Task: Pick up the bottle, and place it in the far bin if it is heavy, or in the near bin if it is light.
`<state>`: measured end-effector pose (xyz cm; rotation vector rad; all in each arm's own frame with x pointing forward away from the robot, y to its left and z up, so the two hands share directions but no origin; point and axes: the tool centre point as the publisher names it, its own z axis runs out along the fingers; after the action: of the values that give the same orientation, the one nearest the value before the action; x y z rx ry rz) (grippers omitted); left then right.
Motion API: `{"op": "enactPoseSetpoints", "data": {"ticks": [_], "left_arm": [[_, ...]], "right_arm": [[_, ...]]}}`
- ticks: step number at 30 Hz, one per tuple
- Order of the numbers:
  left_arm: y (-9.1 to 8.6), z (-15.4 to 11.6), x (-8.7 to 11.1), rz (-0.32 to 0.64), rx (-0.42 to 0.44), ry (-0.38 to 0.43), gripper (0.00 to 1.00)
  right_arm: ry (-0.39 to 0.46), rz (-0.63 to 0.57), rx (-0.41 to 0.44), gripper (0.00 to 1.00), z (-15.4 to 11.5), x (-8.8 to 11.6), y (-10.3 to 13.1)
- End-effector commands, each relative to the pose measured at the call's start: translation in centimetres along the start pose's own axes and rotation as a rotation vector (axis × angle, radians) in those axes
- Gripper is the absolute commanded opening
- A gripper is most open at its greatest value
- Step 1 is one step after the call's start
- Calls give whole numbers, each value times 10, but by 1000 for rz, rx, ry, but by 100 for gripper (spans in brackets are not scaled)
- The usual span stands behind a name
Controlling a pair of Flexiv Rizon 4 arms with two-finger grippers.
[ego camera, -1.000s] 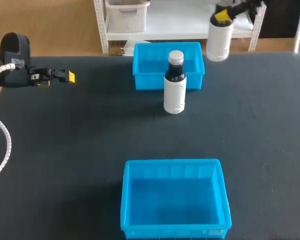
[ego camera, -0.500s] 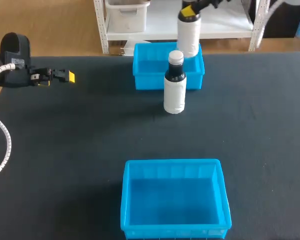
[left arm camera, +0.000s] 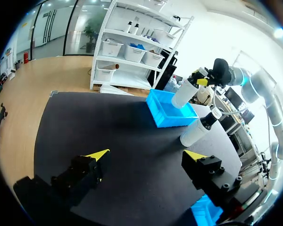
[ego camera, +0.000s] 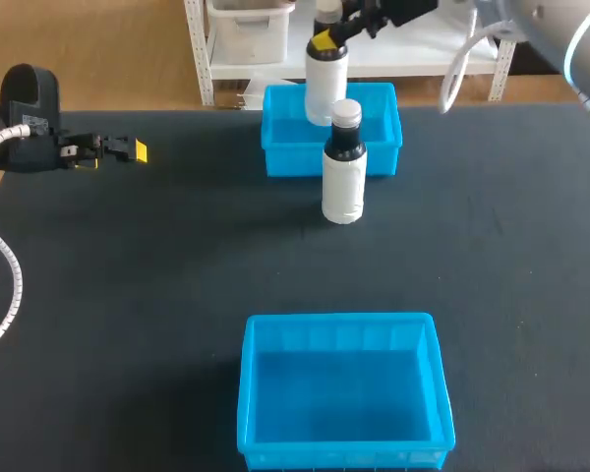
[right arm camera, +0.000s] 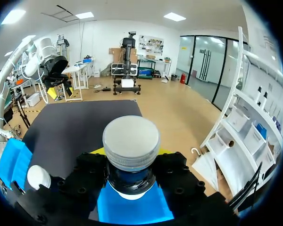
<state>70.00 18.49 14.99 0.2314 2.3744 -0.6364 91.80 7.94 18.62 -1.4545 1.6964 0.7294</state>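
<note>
Holding: right gripper (ego camera: 324,41) clenched on the neck of the bottle (ego camera: 325,87), hanging it above the far bin (ego camera: 275,157), so it was probably judged heavy.
Bottle: upright, with a white body, dark neck and grey cap.
Second bottle (ego camera: 343,187): stands just before the far bin.
Left gripper (ego camera: 128,150): fingers spread, empty, well aside.

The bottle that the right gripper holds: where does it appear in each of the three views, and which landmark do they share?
Head view: the held bottle hangs upright over the far bin, behind the standing bottle.
Left wrist view: far ahead of the left gripper, over the far bin.
Right wrist view: between the right gripper's fingers, cap towards the camera.
Shared landmark: the far bin, blue beneath the bottle in every view.
</note>
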Motion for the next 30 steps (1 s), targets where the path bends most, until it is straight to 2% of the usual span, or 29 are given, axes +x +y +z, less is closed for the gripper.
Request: {"op": "enactPoseSetpoints", "data": {"ticks": [1,11,30], "left_arm": [[0,0,0,0,0,0,100],[0,0,0,0,0,0,100],[0,0,0,0,0,0,100]], "right_arm": [[-4,-6,-125,0,21,-5,-24],[8,13,-179,0,48,10,-25],[13,37,-222,0,71,22,-28]]}}
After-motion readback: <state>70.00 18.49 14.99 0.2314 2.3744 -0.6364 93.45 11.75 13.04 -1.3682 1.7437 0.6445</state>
